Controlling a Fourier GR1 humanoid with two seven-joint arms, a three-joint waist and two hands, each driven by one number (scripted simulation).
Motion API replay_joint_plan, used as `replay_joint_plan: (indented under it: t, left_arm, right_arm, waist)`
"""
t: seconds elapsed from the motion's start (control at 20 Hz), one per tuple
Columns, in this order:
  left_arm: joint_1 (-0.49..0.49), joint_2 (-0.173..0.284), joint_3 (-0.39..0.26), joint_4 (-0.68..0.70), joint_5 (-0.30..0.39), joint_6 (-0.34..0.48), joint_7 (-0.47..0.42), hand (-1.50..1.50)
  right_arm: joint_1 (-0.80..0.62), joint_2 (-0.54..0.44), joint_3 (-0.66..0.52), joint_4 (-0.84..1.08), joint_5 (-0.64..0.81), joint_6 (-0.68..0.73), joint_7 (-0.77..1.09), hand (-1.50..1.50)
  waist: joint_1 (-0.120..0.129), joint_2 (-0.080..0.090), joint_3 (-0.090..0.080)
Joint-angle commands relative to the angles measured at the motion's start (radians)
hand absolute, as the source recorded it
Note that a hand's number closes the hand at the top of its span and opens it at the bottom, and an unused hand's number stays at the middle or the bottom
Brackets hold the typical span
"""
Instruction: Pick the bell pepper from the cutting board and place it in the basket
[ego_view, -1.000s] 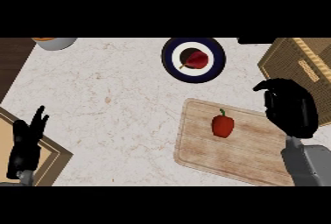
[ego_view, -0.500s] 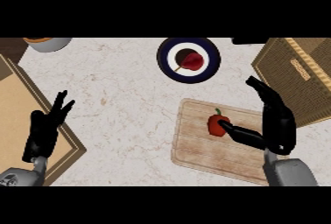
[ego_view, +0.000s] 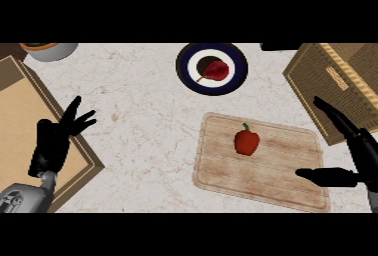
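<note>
Pepper: the bell pepper (ego_view: 246, 141) lies near the cutting board's (ego_view: 221, 172) center, untouched. Judged light, stiff-skinned, smooth, prob. slippery; best taken across its broad body, not the stem. Right hand (ego_view: 353, 150), fingers spread wide, has been pulled back to the board's right edge vs. 0.5 s ago, when it was over the pepper. Left hand (ego_view: 55, 142) rests open near the counter's left edge. Basket (ego_view: 336, 75) at the counter's back right corner.

basket (ego_view: 336, 80): cut by right edge | right hand (ego_view: 362, 157): palm partly off-frame

The right robot hand (ego_view: 353, 161) has drawn back off the bell pepper (ego_view: 246, 142).
</note>
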Motion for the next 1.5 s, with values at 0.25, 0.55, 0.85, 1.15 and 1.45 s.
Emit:
replay_joint_plan:
  t: [0.25,0.55,0.85,1.15,1.45]
  left_arm:
    - [-0.028,-0.027,-0.010,0.006,-0.016,-0.021,0.013,0.00]
    - [-0.106,-0.062,0.043,0.106,-0.044,-0.097,0.003,0.00]
    - [-0.069,-0.077,0.055,-0.024,-0.080,-0.092,0.091,0.00]
    - [-0.075,-0.111,0.112,0.070,-0.110,-0.156,0.023,0.00]
    - [-0.055,-0.147,0.142,0.082,-0.153,-0.178,-0.011,0.00]
  right_arm:
    - [0.126,-0.217,0.031,-0.462,-0.109,0.312,0.448,-1.50]
    - [0.113,-0.107,-0.003,-0.546,-0.061,0.311,0.608,-1.50]
    - [0.178,-0.041,-0.088,-0.530,0.019,0.314,0.536,-1.50]
    - [0.107,0.070,-0.058,-0.460,0.138,0.328,0.560,-1.50]
    - [0.110,0.159,-0.062,-0.370,0.171,0.352,0.472,-1.50]
  waist:
    - [0.028,0.004,0.007]
    - [0.052,0.012,0.009]
    - [0.055,0.009,0.010]
    - [0.057,0.011,0.009]
    - [0.057,0.011,0.009]
